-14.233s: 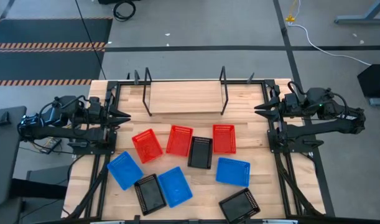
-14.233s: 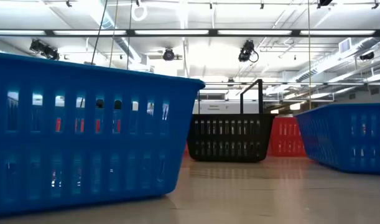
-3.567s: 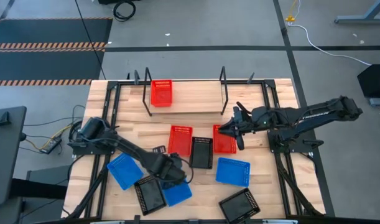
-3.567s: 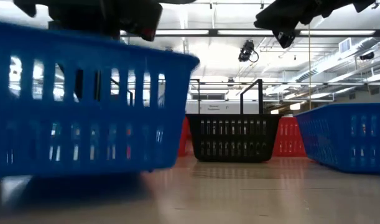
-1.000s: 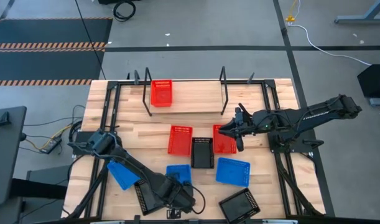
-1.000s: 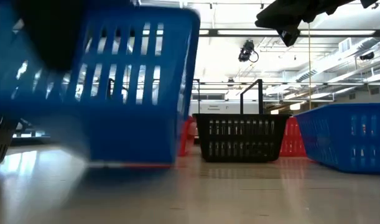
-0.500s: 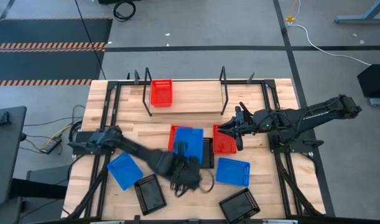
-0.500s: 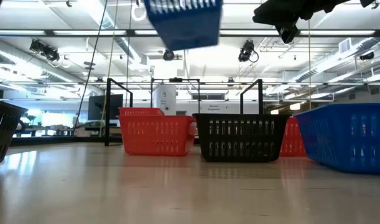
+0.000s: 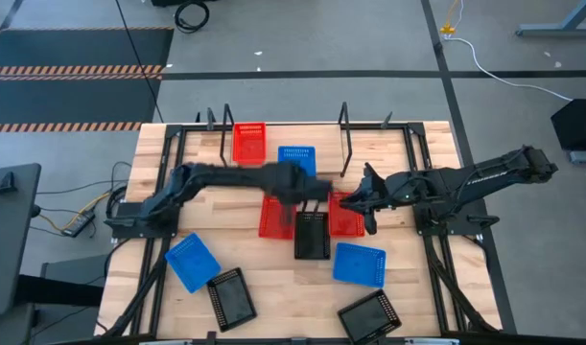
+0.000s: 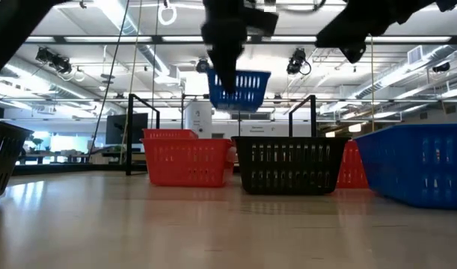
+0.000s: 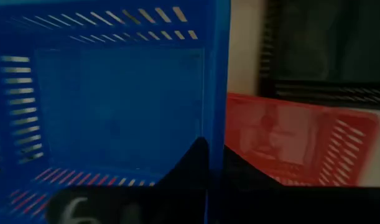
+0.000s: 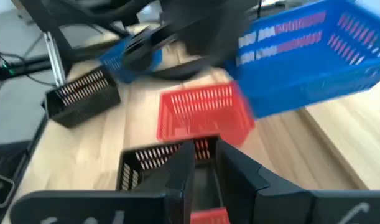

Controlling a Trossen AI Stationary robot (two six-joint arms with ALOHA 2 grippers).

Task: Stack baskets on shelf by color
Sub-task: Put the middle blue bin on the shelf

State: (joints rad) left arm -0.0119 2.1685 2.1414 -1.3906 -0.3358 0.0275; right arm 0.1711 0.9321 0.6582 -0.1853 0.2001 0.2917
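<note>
Near edge of tabletop [image 9: 398, 297]: two black baskets, one [image 9: 230, 298] left of centre, one [image 9: 369, 314] to the right, both skewed diagonally; blue basket [image 9: 192, 262] at left, also diagonal, second blue basket [image 9: 359, 264] at right, long axis roughly across. Mid-tabletop: black basket [image 9: 311, 235] with long axis running near-to-far, flanked by two red baskets, one [image 9: 272, 219] partly under the left arm, one [image 9: 347, 218] under the right end effector [image 9: 366, 205]; right fingers only a narrow gap apart, empty, hovering above that red basket. Left end effector [image 9: 294, 182] clamped on the wall of a third blue basket [image 9: 296, 159], held in the air above the shelf [image 9: 321, 153], opening up, long axis near-to-far, roughly level in low view. Far: red basket [image 9: 248, 142] sits on the shelf's left part, long axis near-to-far, just beside the carried blue one
</note>
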